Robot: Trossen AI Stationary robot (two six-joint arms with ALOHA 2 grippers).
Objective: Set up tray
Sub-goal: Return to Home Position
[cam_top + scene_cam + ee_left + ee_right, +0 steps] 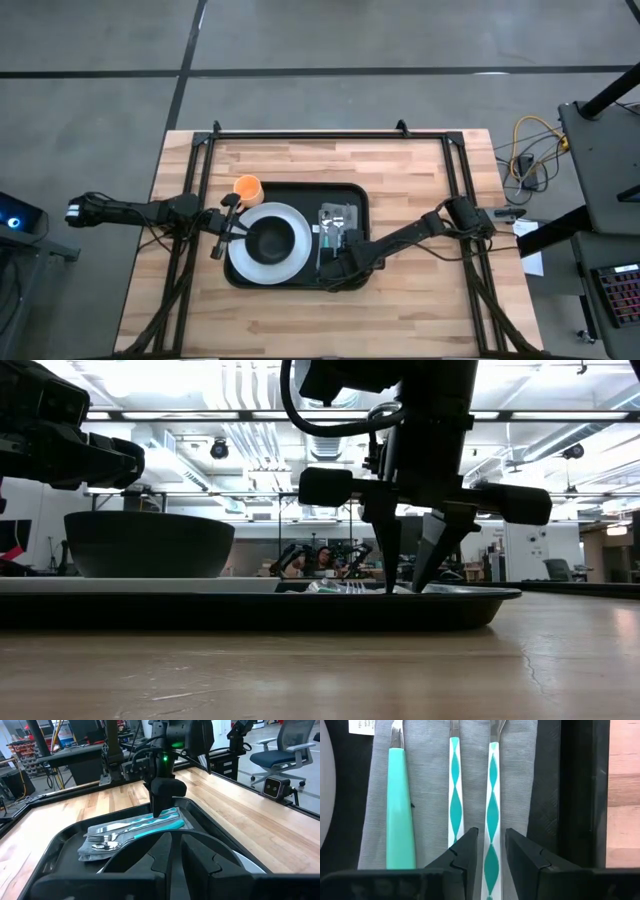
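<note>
Right tool (pixel 491 835) points down — fingers apart — over tray (pixel 300 189)

The right arm (pixel 420 230) reaches in from the right side, wrist bent so that the right tool (pixel 405 586) points straight down, fingers (pixel 465 851) slightly parted. The left arm (pixel 130 212) extends level from the left side, the left tool (pixel 236 228) raised, fingers (pixel 159 856) closed together.
</note>
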